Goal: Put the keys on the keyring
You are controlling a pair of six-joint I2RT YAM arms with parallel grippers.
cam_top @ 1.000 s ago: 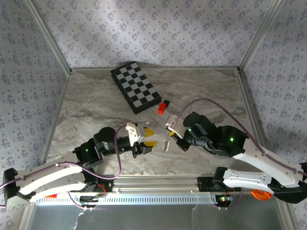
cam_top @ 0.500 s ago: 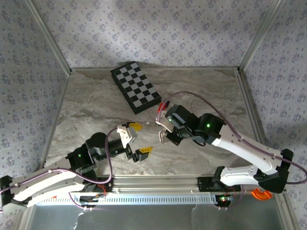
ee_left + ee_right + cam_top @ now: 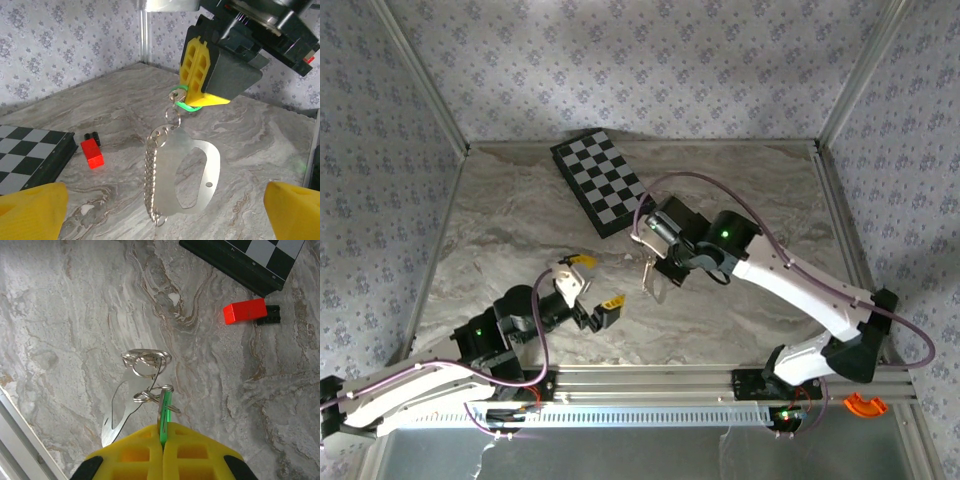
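My right gripper (image 3: 163, 432) is shut on the keys (image 3: 165, 410), a single one with a green head, held above the marble table. Its yellow fingers (image 3: 200, 70) point down in the left wrist view, and the green head (image 3: 185, 100) peeks out below them. The keyring (image 3: 150, 175), small rings and a braided silvery chain, hangs from the key together with a flat cut-out metal tag (image 3: 192, 165). From above the ring bundle (image 3: 648, 278) dangles under the right gripper (image 3: 653, 250). My left gripper (image 3: 597, 282) stands open to the left of it, nothing between its fingers.
A black-and-white checkerboard (image 3: 602, 182) lies at the back of the marble table (image 3: 500, 220). A red-and-black block (image 3: 244, 311) sits on the table next to the board (image 3: 255, 255). Patterned walls close in the back and both sides.
My left gripper has opened wide and drawn back toward the near left. The right arm has carried the key and hanging ring to the left and farther back.
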